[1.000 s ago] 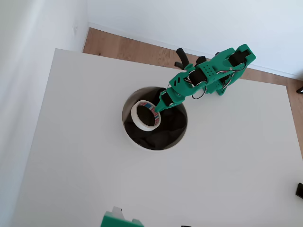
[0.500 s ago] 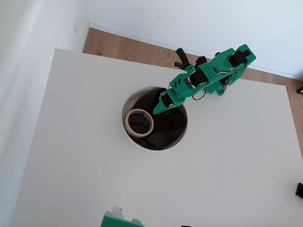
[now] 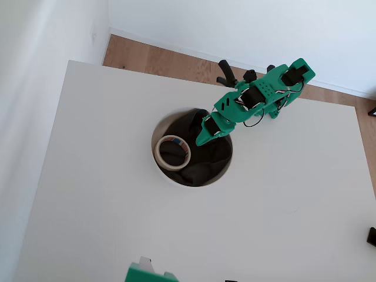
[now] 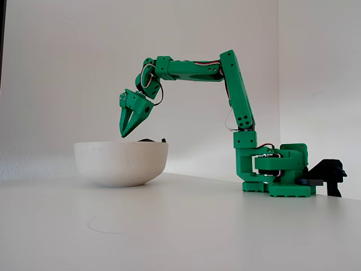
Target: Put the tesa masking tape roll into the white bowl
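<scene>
A big white table (image 3: 117,223) holds the white bowl (image 4: 120,162) near its middle. The green arm's base (image 4: 279,172) sits on the table too, near the far edge.

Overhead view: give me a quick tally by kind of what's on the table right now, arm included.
Tape rolls: 1, the tesa masking tape roll, lying on the dark cloth inside the bowl.
Bowls: 1, the white bowl.
Cloths: 1, the dark cloth lining the bowl.
Robot arms: 1, the green arm, its gripper above the bowl, holding nothing.
Total: 4.
</scene>
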